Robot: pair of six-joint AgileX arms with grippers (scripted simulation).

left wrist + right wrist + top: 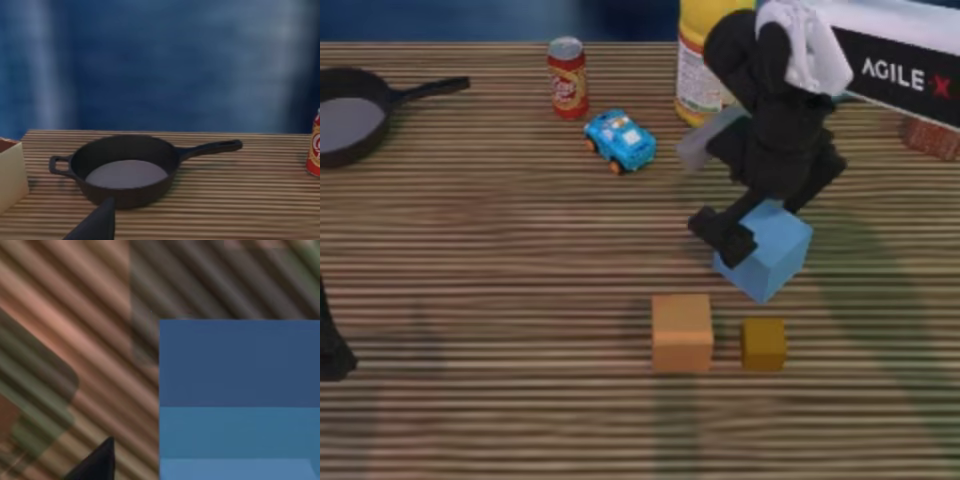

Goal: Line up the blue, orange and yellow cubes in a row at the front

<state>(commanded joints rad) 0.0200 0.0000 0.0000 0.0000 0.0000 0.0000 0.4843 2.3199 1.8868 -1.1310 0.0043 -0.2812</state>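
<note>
The light-blue cube [770, 255] rests on the table right of centre, turned at an angle, and fills much of the right wrist view [240, 400]. My right gripper [752, 225] hangs over it, open. One dark fingertip [97, 462] shows beside the cube with a gap to its face; the other finger is out of view. The orange cube [682, 332] and the small mustard-yellow cube [763, 343] sit side by side nearer the front, just below the blue one. My left gripper [332, 355] is parked at the left edge, open and holding nothing.
A black frying pan [350, 115] lies at the back left. A red can [567, 77], a blue toy car [620, 140] and a yellow bottle [700, 70] stand along the back. A brick-red block [932, 135] sits at the back right.
</note>
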